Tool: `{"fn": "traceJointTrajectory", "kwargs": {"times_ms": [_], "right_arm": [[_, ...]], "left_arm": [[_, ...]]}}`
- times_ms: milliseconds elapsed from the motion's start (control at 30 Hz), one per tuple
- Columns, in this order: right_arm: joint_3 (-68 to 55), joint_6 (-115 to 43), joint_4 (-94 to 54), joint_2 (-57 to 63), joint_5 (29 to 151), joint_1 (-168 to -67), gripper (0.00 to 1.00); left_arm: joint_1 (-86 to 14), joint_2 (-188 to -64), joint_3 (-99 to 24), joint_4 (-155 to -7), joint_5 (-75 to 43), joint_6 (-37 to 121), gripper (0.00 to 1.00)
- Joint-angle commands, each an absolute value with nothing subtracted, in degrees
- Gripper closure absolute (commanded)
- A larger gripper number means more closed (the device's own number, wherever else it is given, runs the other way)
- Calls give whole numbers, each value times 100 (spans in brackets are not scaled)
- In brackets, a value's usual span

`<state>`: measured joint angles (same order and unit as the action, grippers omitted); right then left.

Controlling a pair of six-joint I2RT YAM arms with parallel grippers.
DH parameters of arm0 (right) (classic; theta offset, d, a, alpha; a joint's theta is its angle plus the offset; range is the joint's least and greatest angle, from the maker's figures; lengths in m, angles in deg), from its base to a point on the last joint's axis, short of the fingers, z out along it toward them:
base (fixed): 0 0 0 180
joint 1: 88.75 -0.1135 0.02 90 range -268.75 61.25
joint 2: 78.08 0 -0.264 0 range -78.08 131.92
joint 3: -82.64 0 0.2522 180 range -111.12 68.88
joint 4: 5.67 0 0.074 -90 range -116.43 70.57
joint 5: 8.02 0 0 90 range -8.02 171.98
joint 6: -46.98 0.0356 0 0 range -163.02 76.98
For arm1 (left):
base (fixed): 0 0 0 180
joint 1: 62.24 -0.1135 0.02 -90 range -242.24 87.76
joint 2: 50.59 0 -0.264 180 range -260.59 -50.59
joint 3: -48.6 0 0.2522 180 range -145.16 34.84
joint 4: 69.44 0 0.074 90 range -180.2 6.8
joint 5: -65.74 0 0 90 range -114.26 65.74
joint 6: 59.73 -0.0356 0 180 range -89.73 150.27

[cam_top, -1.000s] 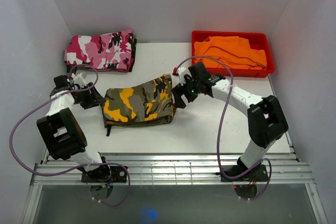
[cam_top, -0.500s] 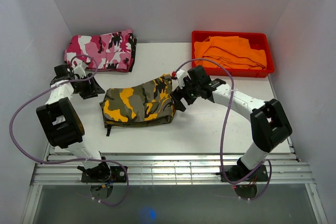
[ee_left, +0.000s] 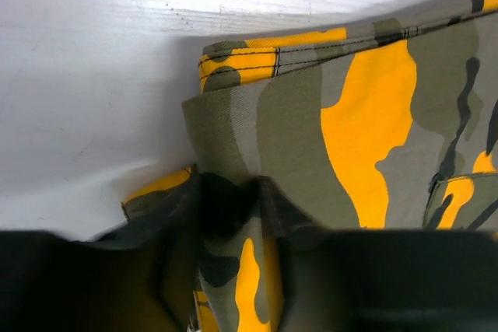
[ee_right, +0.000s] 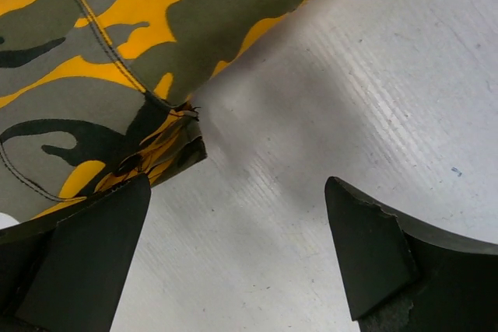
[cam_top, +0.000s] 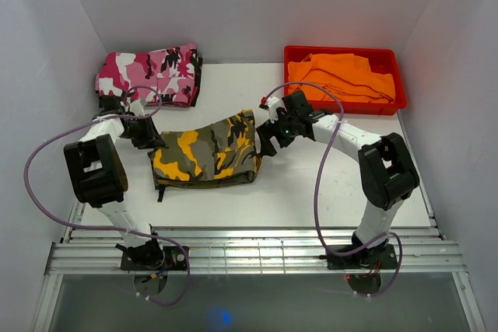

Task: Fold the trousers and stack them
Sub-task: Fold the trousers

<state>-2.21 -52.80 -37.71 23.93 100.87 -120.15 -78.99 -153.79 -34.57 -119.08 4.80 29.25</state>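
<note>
- The yellow camouflage trousers [cam_top: 206, 149] lie folded into a rough rectangle near the middle of the white table [cam_top: 311, 184], between my two arms.
- The print is patches of bright yellow, olive green and black. The layers do not line up: the near edge looks thick and uneven, and a small dark strap or tab sticks out at the near left corner.
- The left gripper [cam_top: 150, 136] is at the trousers' left edge. From the left wrist camera, a ridge of the cloth [ee_left: 342, 114] is bunched up and pinched between its dark fingers [ee_left: 117, 277].
- The right gripper [cam_top: 263, 139] is at the trousers' right edge. From the right wrist camera, its two fingers [ee_right: 373, 262] are spread wide apart over bare table, with a stitched corner of the cloth [ee_right: 117, 60] just beside the left one. I cannot tell whether that finger touches the cloth.
- Both wrist views cut the trousers off, and dark finger bodies fill the lower part of the left wrist view, so the exact hold on the fabric is hard to make out.
- A folded pile of pink camouflage trousers [cam_top: 148, 75] sits at the far left corner of the table.
- Orange trousers [cam_top: 346, 75] lie rumpled in a red bin [cam_top: 401, 103] at the far right. I cannot count the pieces.
</note>
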Motion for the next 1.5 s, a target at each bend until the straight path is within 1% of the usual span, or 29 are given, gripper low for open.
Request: {"fn": "traceJointTrajectory", "kwargs": {"times_ms": [0,33,100,133,267,367,500,567,667,767,833,967,1067,1167,1300,1433,1467], "right_arm": [[-582,-5084,-3771,2404,10324,-11890,2],[-591,-5075,-3771,2404,10325,-11872,2],[-626,-5066,-3771,2387,10316,-11846,2],[-626,-5058,-3771,2378,10316,-11837,2],[-635,-5049,-3771,2317,10316,-11793,2],[-618,-5031,-3771,2273,10333,-11758,2],[-547,-5040,-3771,2176,10351,-11740,2],[-495,-5031,-3771,2167,10368,-11740,2],[-459,-5031,-3806,2176,10412,-11732,2],[-486,-5101,-3885,2202,10596,-11740,2],[-512,-5206,-3894,2194,10789,-11731,2],[-713,-5400,-4069,2334,11553,-11740,4],[-942,-5497,-4122,2475,11791,-11740,7],[-960,-5576,-4122,2457,11705,-11740,11],[-820,-5716,-4131,2264,11441,-11731,14],[-741,-5831,-4114,2036,11256,-11731,18],[-732,-5840,-4114,1974,11256,-11731,20]], "left_arm": [[-7885,-15255,-3793,-12116,264,2965,72],[-7885,-15228,-3846,-12178,247,2965,79],[-7885,-15123,-3986,-12327,264,2965,89],[-7885,-14992,-4030,-12397,377,2965,100],[-7885,-14719,-4443,-13003,887,3238,100],[-7920,-14421,-4567,-13321,879,3273,100],[-8008,-14069,-4138,-13348,493,3168,100],[-8201,-13989,-3613,-13199,274,3150,100],[-8508,-14164,-2962,-12638,19,3089,100],[-8764,-14611,-2538,-12145,-149,3045,100],[-8869,-15128,-2476,-12003,-316,3045,100],[-8931,-15728,-2493,-11714,-360,3106,100],[-8905,-16079,-2703,-11564,-132,3194,100],[-8598,-16475,-3168,-11546,-26,3212,100],[-7879,-16713,-3652,-11405,-149,3212,100],[-7412,-17020,-4302,-11299,-18,3203,100],[-7341,-17091,-4608,-11352,61,3211,100]]}}
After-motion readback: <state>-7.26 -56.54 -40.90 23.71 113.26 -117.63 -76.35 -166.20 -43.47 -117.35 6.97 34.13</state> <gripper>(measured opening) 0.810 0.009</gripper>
